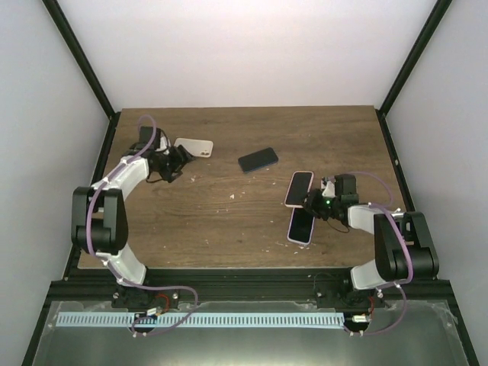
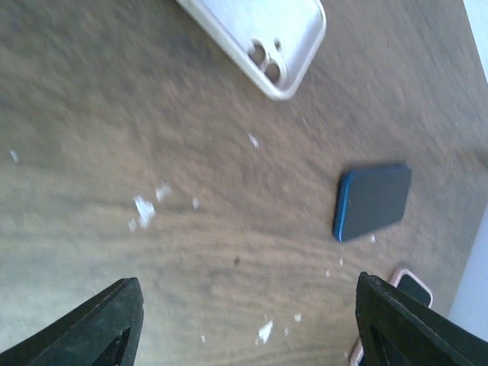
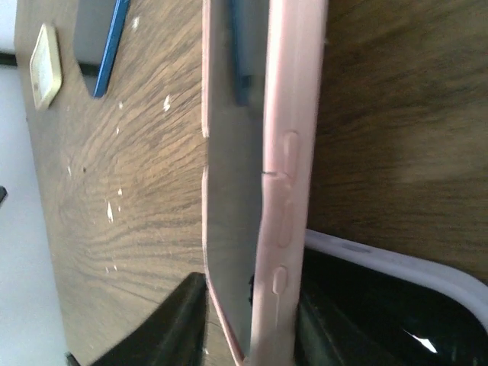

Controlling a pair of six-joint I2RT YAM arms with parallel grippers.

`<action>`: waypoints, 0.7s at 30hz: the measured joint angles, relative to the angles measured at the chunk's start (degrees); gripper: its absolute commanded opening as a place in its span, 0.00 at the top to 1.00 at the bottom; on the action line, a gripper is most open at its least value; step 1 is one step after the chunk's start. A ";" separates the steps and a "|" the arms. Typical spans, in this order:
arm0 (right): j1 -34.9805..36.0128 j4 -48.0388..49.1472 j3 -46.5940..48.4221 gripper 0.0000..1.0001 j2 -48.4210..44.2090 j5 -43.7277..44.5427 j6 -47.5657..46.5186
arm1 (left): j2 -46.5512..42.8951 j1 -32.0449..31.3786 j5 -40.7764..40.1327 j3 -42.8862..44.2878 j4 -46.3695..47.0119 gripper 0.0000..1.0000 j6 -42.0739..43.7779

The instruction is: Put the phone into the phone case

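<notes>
A pink phone case [image 1: 299,188] is tilted up on its long edge at the right of the table. My right gripper [image 1: 313,203] is shut on its near end. In the right wrist view the case [image 3: 278,152] stands edge-on between the fingers, my gripper [image 3: 252,335] clamped across it. A dark-screened phone with a pale rim [image 1: 302,226] lies flat just below it and shows in the right wrist view [image 3: 396,305]. My left gripper [image 1: 177,162] is open and empty over bare wood [image 2: 252,305], next to a white case [image 1: 193,146].
A dark blue phone [image 1: 258,159] lies flat at the table's middle back, also in the left wrist view [image 2: 374,202]. The white case [image 2: 259,30] lies with its camera cut-out showing. White crumbs [image 2: 143,210] dot the wooden table [image 1: 229,221]. Black frame posts stand at the back corners.
</notes>
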 measured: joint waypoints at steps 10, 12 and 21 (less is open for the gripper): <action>-0.15 -4.94 1.81 0.00 -4.37 4.59 -0.76 | 14.47 7.72 -2.54 17.27 5.55 0.26 -0.28; -0.13 -6.71 2.71 0.00 -5.62 5.68 -1.25 | 17.22 9.51 -2.16 20.85 6.95 0.29 0.28; -0.11 -9.81 7.52 0.00 -7.98 7.72 -1.66 | 32.39 12.26 -1.64 36.59 6.71 0.38 5.18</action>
